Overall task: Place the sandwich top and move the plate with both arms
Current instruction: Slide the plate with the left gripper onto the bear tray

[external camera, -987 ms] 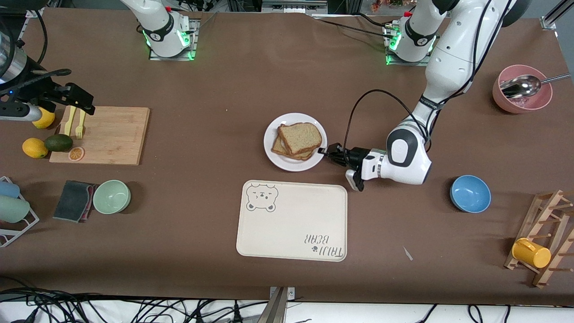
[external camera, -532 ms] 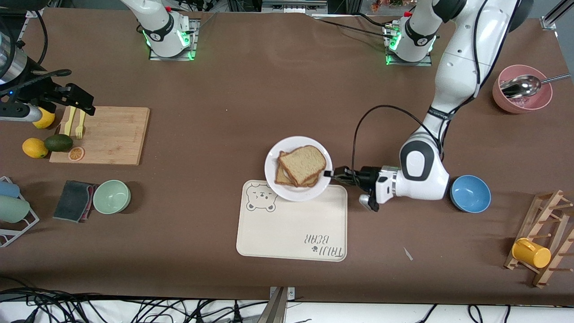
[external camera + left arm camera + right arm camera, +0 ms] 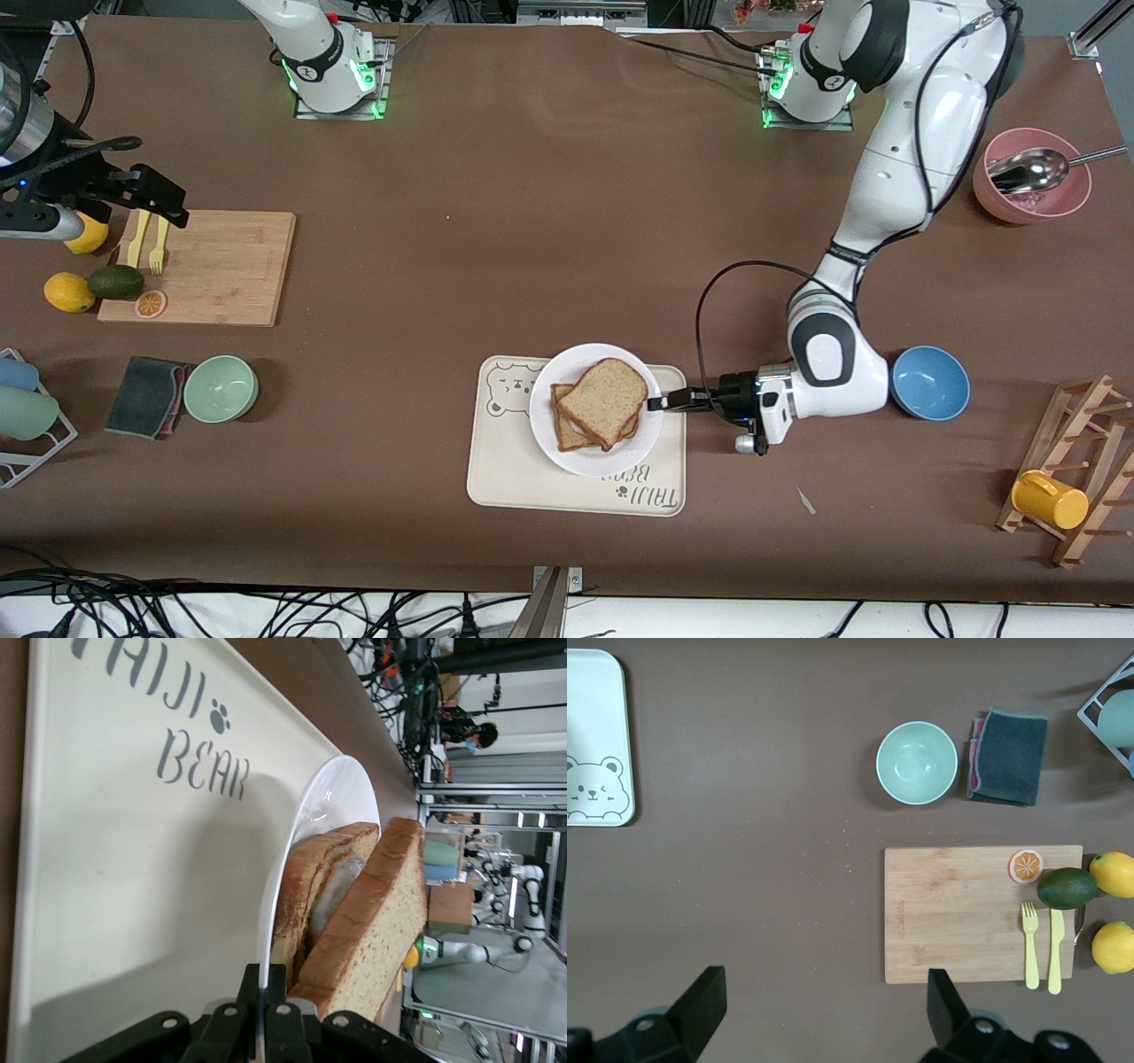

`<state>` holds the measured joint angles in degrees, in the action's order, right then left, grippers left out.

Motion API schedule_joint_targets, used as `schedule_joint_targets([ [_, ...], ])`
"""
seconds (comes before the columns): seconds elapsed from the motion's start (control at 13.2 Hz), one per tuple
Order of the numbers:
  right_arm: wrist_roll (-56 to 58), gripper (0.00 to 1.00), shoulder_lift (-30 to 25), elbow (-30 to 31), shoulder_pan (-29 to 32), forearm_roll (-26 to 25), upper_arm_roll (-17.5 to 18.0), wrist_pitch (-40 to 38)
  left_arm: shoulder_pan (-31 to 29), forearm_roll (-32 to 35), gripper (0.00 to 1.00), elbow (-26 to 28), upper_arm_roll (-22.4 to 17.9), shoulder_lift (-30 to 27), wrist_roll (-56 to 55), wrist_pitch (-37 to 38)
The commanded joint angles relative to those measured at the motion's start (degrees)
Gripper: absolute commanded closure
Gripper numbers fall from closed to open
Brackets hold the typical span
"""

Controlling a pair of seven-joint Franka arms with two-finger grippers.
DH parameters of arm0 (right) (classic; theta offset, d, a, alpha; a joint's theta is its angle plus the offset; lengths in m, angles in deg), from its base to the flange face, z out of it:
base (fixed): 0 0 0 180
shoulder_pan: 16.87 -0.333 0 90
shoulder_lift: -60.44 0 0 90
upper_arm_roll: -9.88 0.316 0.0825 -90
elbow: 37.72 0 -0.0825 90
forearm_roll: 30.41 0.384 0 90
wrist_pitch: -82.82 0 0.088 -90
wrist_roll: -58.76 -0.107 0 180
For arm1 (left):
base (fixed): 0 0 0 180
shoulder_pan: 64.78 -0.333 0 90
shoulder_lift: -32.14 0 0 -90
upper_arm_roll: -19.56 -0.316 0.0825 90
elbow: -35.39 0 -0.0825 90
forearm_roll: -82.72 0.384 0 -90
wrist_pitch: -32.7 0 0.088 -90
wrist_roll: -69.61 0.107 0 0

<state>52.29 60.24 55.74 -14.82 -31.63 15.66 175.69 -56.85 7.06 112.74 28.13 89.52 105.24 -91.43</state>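
Observation:
The white plate (image 3: 542,403) (image 3: 328,793) hangs over the beige bear tray (image 3: 532,478) (image 3: 133,859), covering part of it. I cannot tell whether plate and tray touch. On the plate, the sandwich top (image 3: 607,399) (image 3: 381,912) lies askew on a lower slice (image 3: 306,895). My left gripper (image 3: 657,403) (image 3: 264,979) is shut on the plate's rim at the side toward the left arm's end. My right gripper (image 3: 151,197) (image 3: 824,1010) waits open, high over the table beside the cutting board, holding nothing.
A wooden cutting board (image 3: 199,266) with a yellow fork, knife and fruit, a green bowl (image 3: 221,387) and a grey cloth (image 3: 146,396) are at the right arm's end. A blue bowl (image 3: 928,382) sits against the left arm's wrist. A pink bowl (image 3: 1030,175) holds a spoon.
The left gripper has carried the plate with the sandwich from the bare table toward the front camera, to over the tray. The right arm has not moved.

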Motion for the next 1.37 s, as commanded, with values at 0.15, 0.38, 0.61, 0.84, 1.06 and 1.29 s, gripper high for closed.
schedule_joint_targets([
  [0.15, 0.75, 0.0, 0.12, -1.17, 1.12, 0.86, 0.81, -0.94, 1.66, -1.95, 1.0, -4.75, -0.13, 2.21, -1.88, -3.21],
  [0.38, 0.23, 0.0, 0.12, -1.17, 1.3, 0.86, 0.89, -1.02, 1.66, -2.04, 1.0, -5.54, -0.13, 3.79, -1.17, -3.48],
  [0.61, 0.41, 0.0, 0.21, -1.17, 1.12, 0.86, 0.98, -1.02, 1.66, -2.04, 1.0, -5.37, -0.13, 3.79, -0.38, -3.48],
  [0.84, -0.3, 0.0, 0.21, -1.17, 1.12, 0.77, 1.07, -1.11, 1.31, -1.51, 0.0, -5.28, -0.22, 4.06, 1.54, -3.31],
  [1.06, -0.3, 0.0, 0.21, -1.08, 1.12, 1.04, 1.07, -1.02, 0.69, -1.07, 0.0, -5.1, -0.22, 3.36, 2.26, -2.7],
  [1.29, -1.7, 0.0, 0.21, -1.08, 0.95, 0.95, 1.42, -1.11, 0.08, 2.78, 0.0, -4.93, -0.22, 1.16, -0.28, -2.08],
])
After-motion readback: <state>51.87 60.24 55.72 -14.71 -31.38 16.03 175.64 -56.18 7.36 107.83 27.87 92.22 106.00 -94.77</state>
